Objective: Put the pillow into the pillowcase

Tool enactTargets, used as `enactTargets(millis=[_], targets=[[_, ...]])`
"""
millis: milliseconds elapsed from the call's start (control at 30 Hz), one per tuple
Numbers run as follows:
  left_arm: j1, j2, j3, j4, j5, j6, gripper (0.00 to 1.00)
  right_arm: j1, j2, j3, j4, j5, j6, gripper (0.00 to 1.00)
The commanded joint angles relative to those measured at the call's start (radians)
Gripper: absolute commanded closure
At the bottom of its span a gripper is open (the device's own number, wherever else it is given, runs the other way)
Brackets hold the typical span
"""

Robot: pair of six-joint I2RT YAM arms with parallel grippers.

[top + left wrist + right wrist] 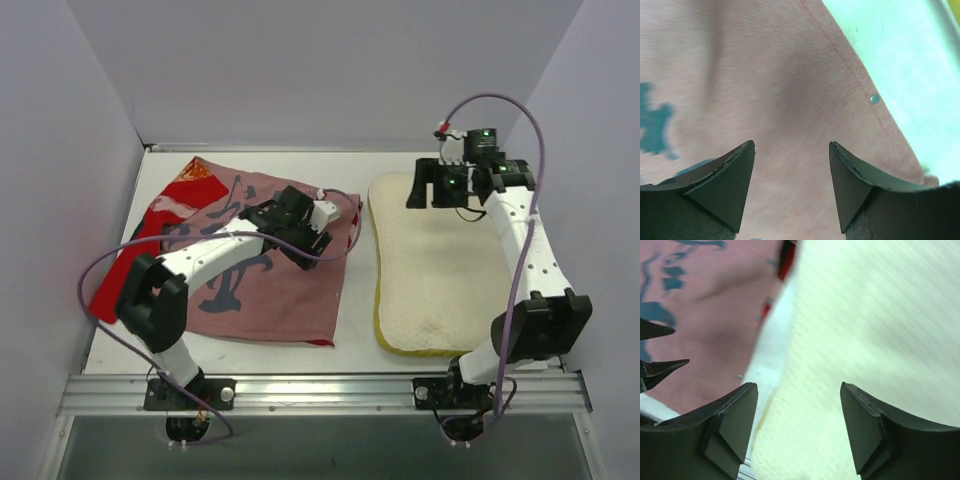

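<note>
From the top camera I see the pillowcase lying flat on the 9 o'clock half of the table. Its dull pink side faces up with dark-blue marks, and red shows along its 8 o'clock edge and at the 10 o'clock corner. The pillow lies on the 3 o'clock half, just beside the case, with a narrow strip of table between the 2. Its dimpled cream face is up, and a yellow band runs along its 6 o'clock edge and round the 7 o'clock corner.

My left gripper hangs over the pillowcase toward its 2 o'clock corner. In its wrist view the left gripper has its 2 fingers spread with only pink fabric showing in the gap. The tips do not touch the cloth. The hem runs toward 1 o'clock with a small round stud on it and bare table beyond.

My right gripper sits above the pillow's 11 o'clock corner. In its wrist view the right gripper is also spread wide and grips nothing. The quilted pillow fills the 3 o'clock side of that view, the pillowcase lies toward 10 o'clock, and a pale strip of table runs between them.
</note>
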Motion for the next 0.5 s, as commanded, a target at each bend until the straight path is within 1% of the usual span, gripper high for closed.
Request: enactTargets(millis=[0,33,67,100,133,233,367,467], targets=[[-0.104,0.082,0.017,0.102,-0.194,-0.142,0.31,-0.101,-0.094,-0.173,-0.07,0.121,0.034,0.32],[-0.129,0.108,0.036,0.101,-0.213,-0.156,0.31,-0.127,-0.115,-0.234,-0.081,0.157,0.04,0.31],[-0.147,0.16,0.084,0.099,-0.266,-0.179,0.32,-0.143,-0.154,-0.265,-0.089,0.176,0.038,0.3],[-0.164,0.184,0.104,0.095,-0.283,-0.185,0.33,-0.178,-0.168,-0.291,-0.096,0.2,0.04,0.29],[-0.187,0.206,0.128,0.094,-0.288,-0.194,0.34,-0.215,-0.195,-0.337,-0.115,0.226,0.032,0.28],[-0.201,0.273,0.184,0.094,-0.276,-0.231,0.34,-0.253,-0.221,-0.391,-0.162,0.254,0.012,0.27],[-0.221,0.329,0.222,0.096,-0.248,-0.255,0.34,-0.275,-0.254,-0.478,-0.202,0.285,0.001,0.26],[-0.25,0.355,0.239,0.107,-0.268,-0.271,0.34,-0.285,-0.254,-0.549,-0.213,0.323,-0.037,0.26]])
